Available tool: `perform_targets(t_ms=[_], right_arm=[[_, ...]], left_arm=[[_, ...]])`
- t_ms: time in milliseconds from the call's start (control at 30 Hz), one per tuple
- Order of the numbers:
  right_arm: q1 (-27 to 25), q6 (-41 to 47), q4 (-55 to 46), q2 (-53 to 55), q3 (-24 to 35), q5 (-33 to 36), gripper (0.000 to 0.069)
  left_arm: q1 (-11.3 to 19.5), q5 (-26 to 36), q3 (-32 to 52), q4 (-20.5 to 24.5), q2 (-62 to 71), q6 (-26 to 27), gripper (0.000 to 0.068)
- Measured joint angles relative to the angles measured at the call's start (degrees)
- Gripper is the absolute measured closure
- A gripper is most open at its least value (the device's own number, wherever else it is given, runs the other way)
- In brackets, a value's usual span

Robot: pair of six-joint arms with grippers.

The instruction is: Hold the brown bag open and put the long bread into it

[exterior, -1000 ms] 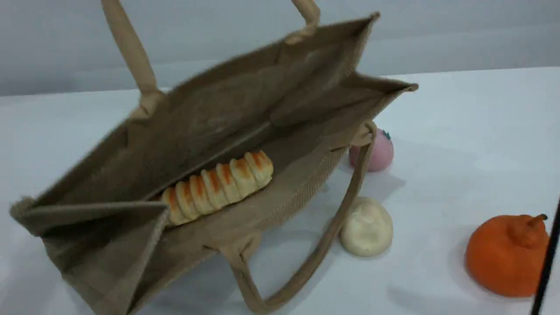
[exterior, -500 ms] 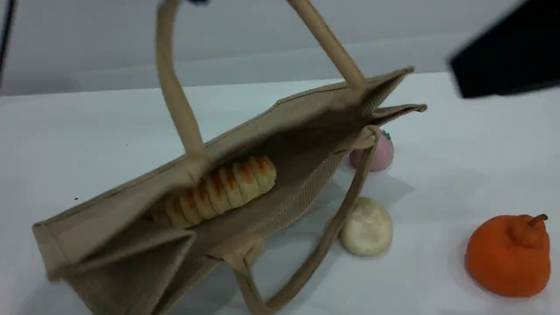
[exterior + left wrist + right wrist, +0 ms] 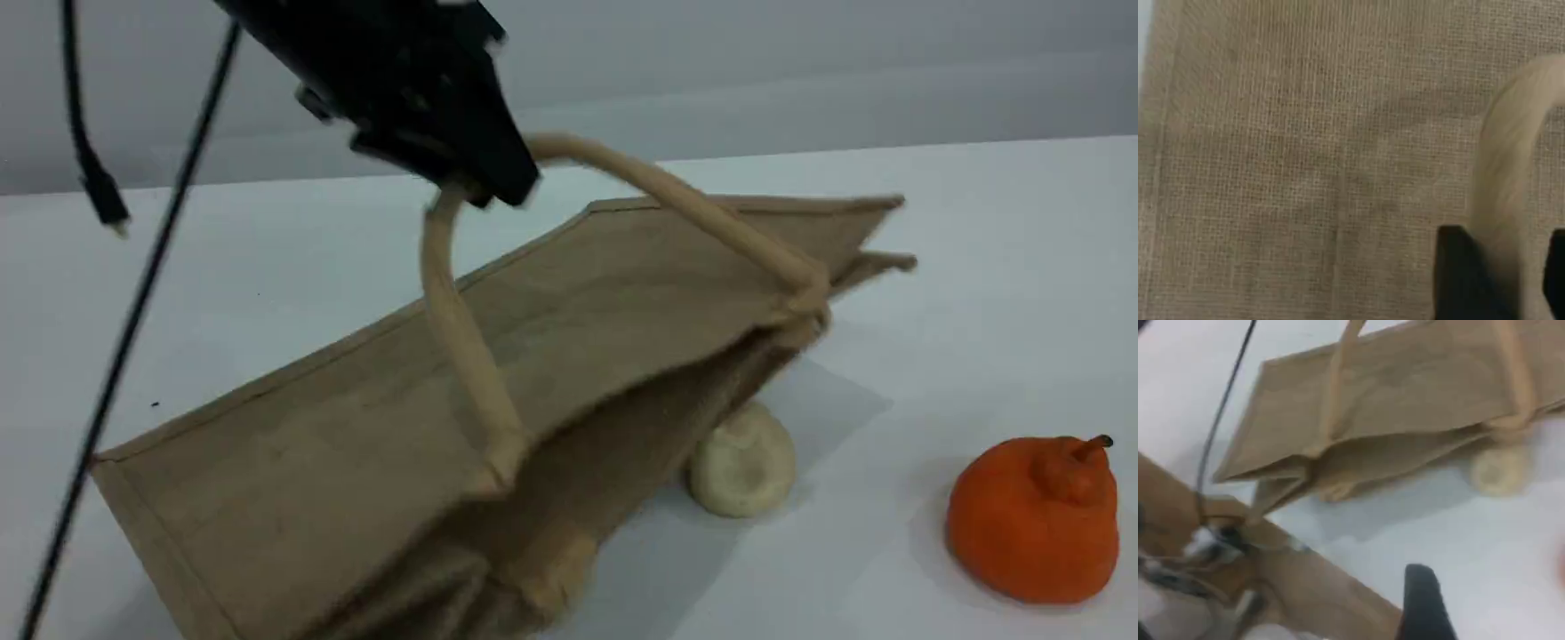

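The brown bag is seen lying collapsed on the tabletop, its upper panel sagged down so that the mouth along the near-right edge is nearly closed. The long bread is not visible in any view; whether it lies inside the bag cannot be confirmed, though it is seen nowhere on the tabletop, so it is judged likely to be inside, hidden by the fallen panel.

One beige handle is arched upward from the upper panel, and its top passes between the fingers of the left hand. In the left wrist view the handle runs between two dark fingertips, which stand apart either side of it; whether it is pinched or merely resting there cannot be told.

The right hand is seen only as one dark fingertip above the tabletop, well apart from the bag and holding nothing visible; its width cannot be told.

A cream-white bun sits touching the bag's near-right edge, and an orange fruit sits farther right.

If the bread is inside, little beyond release is judged to be left.
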Motion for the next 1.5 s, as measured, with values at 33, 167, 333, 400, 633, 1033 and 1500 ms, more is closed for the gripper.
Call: perform_targets(t_ms=[33, 167, 333, 400, 633, 1033, 1500], right_arm=[[0.00, 2.15, -3.08, -1.18, -1.14, 1.26, 0.0288], [0.00, 8.00, -10.70, -3.70, -3.95, 5.53, 0.0288], [0.00, 10.04, -15.10, -5.97, -4.45, 6.70, 0.0288], [0.00, 11.38, -17.66, -7.20, -4.39, 6.65, 0.0288], [0.13, 15.03, -26.15, -13.78, -4.30, 6.60, 0.0288], [0.13, 15.21, -27.00, -32.51, 7.07, 0.62, 0.0288], [0.13, 16.81, -26.74, -34.41, 10.91, -2.63, 0.0288]], left_arm=[[-0.48, -0.67, 0.00, 0.14, 0.81, 0.09, 0.0358], [-2.30, -3.67, 0.00, 0.40, 3.64, 0.31, 0.0306], [-2.90, -5.24, -0.29, 0.66, 4.17, 1.68, 0.0297], [-2.90, -3.22, -0.35, 1.15, 3.36, 1.73, 0.0297], [-2.90, 2.12, -0.35, 5.90, -2.07, 1.31, 0.0297], [-2.90, 13.20, -0.30, 5.83, -18.65, -3.74, 0.0297], [-2.90, 23.04, 1.99, 13.95, -43.46, -14.40, 0.0297]])
